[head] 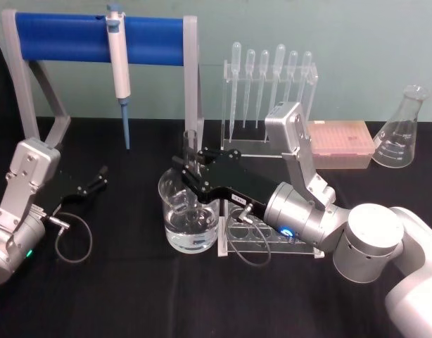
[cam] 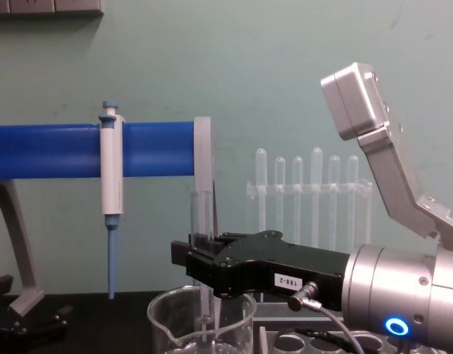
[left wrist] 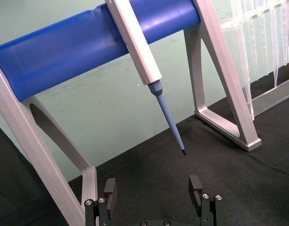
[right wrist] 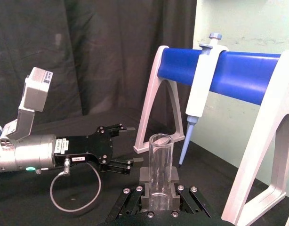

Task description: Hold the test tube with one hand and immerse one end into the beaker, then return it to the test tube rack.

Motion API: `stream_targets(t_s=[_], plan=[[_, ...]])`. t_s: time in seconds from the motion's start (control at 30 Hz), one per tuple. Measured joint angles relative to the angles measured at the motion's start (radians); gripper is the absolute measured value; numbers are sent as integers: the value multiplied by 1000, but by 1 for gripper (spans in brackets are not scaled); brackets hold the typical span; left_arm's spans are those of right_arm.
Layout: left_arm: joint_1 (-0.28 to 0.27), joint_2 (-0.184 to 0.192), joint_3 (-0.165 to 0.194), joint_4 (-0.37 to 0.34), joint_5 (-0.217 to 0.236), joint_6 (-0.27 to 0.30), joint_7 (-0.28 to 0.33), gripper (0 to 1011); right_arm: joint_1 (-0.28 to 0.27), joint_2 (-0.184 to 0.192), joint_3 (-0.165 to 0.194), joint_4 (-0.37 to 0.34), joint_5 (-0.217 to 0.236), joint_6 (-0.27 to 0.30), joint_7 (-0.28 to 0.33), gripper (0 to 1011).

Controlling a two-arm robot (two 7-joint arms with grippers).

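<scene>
Beaker (head: 190,220) nearest, water in its bottom. Right hand (head: 190,167) clamped on test tube (head: 191,143), upright, lower end inside beaker; water contact unclear. Rack (cam: 285,341) return not yet done. Left hand (head: 96,181) parked open, far left.

lab bench: micropipette (head: 118,63) on blue stand (head: 61,36), conical flask (head: 402,134), racked plastic pipettes (head: 279,70), beaker (head: 175,225).

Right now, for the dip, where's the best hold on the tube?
Upper half, below the rim, from the side with level jaws, as the right gripper has it. The tube stands upright, so that hold leaves its lower end free to enter the beaker. The left gripper idles open, off to the left.
</scene>
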Motion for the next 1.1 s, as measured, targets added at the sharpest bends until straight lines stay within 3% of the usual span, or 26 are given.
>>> stream_targets(t_s=[1.1], plan=[[0,0,0,0,0,0,0,1000,0,0,0,0,0,0,0,238]])
